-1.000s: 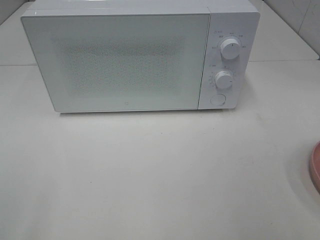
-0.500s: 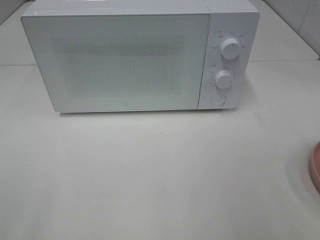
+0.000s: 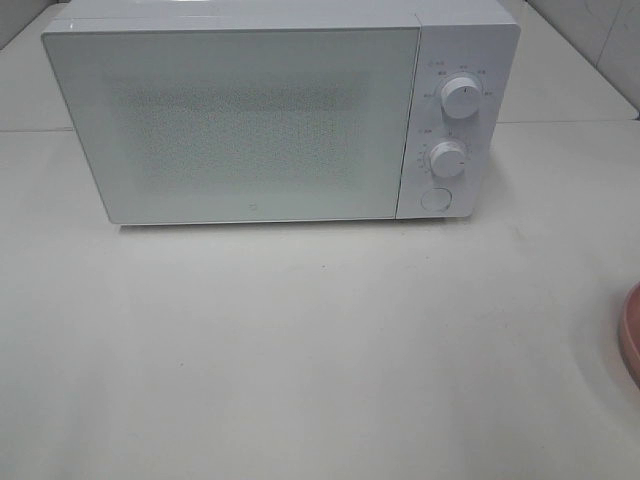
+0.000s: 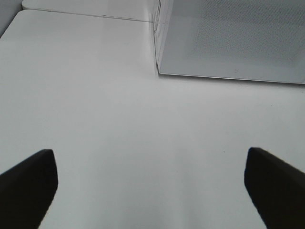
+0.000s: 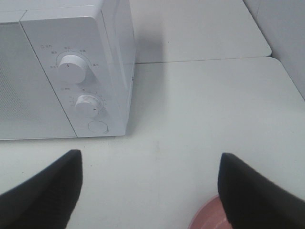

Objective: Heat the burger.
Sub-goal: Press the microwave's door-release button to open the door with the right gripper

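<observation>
Nothing shifted: microwave (image 3: 280, 110), pink plate (image 3: 632, 335) hold spots. Left gripper (image 4: 150, 191) spread wide, empty, high over table (image 3: 300, 350); right gripper (image 5: 150, 191) likewise, near plate.

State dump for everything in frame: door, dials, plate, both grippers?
microwave door: shut.
upper dial: setting too small to read.
lower dial: setting too small to read.
plate: mostly out of frame, visible part bare.
left gripper: open, empty.
right gripper: open, empty.
burger: not in view.
</observation>
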